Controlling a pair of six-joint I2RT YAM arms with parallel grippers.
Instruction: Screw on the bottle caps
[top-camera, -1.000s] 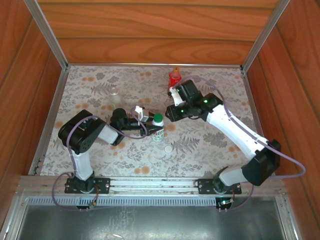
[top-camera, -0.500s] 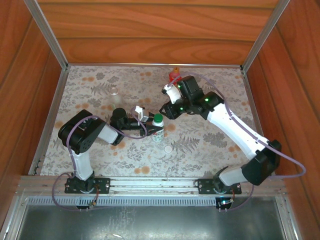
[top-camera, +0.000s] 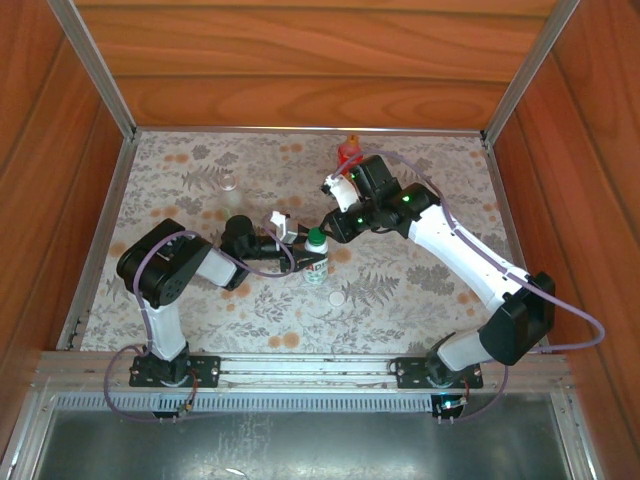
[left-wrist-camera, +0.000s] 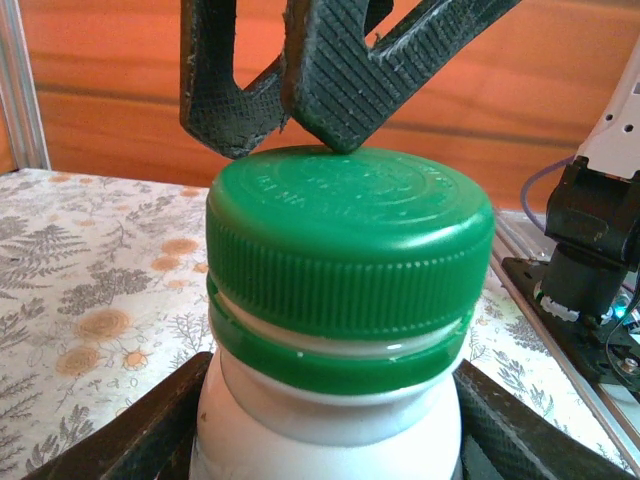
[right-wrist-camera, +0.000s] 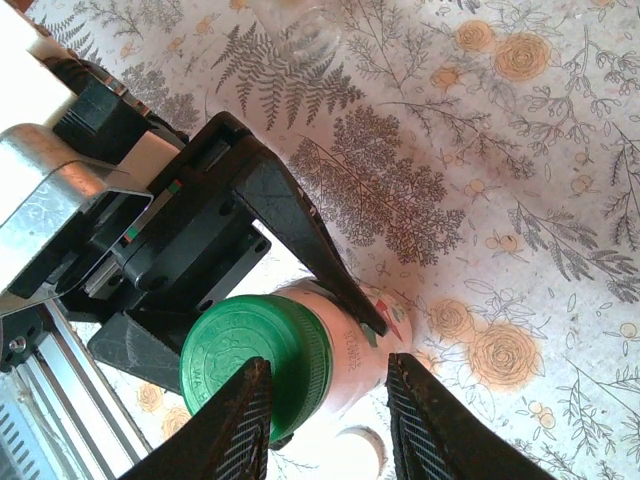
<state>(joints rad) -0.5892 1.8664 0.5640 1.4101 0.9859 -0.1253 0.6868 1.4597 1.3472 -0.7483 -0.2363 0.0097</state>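
Top external view: the white bottle stands upright near the middle of the floral surface, with the green cap sitting on its neck. The left gripper reaches in from the left, and its fingers are closed on the bottle's body. In the left wrist view those fingers press on both sides of the white body, below the cap's lower green ring.

The right gripper comes in from the right and hangs over the cap. Seen from the left wrist, the tips of its two ribbed fingers are on or just above the cap's top; I cannot tell whether they touch it. In the right wrist view they stand apart with a narrow gap and grip nothing. The cap lies partly under one finger rather than between the two.

A white cap lies on the surface just nearer the arm bases than the white bottle. The red bottle stands at the far edge, partly behind the right arm, with a golden-brown cap on top. The clear bottle stands far left, well apart.
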